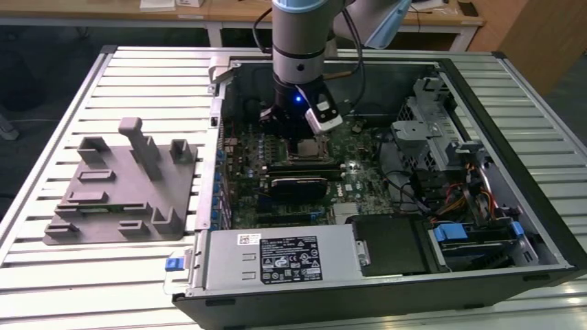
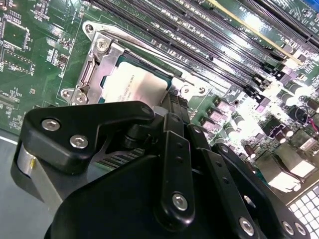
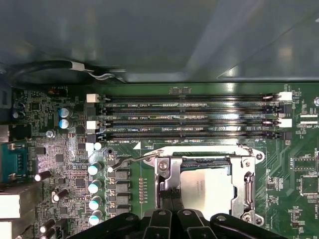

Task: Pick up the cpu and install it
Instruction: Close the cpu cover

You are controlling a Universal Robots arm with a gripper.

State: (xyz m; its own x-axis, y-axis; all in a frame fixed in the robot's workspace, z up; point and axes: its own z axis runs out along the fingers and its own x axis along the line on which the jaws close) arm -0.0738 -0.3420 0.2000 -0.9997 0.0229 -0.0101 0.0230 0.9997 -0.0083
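The small square silver-topped cpu [image 3: 207,191] lies flat in the metal-framed socket [image 3: 247,181] on the green motherboard [image 3: 60,154]. The black gripper [image 3: 169,193] stands at the cpu's edge with its jaws drawn nearly together, holding nothing.

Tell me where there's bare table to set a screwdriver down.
Bare slats of the silver slatted metal table lie on the near side of the grey moulded holder and on its far side. Inside the open black computer case it is crowded, most around the black tool at the small square silver cpu.
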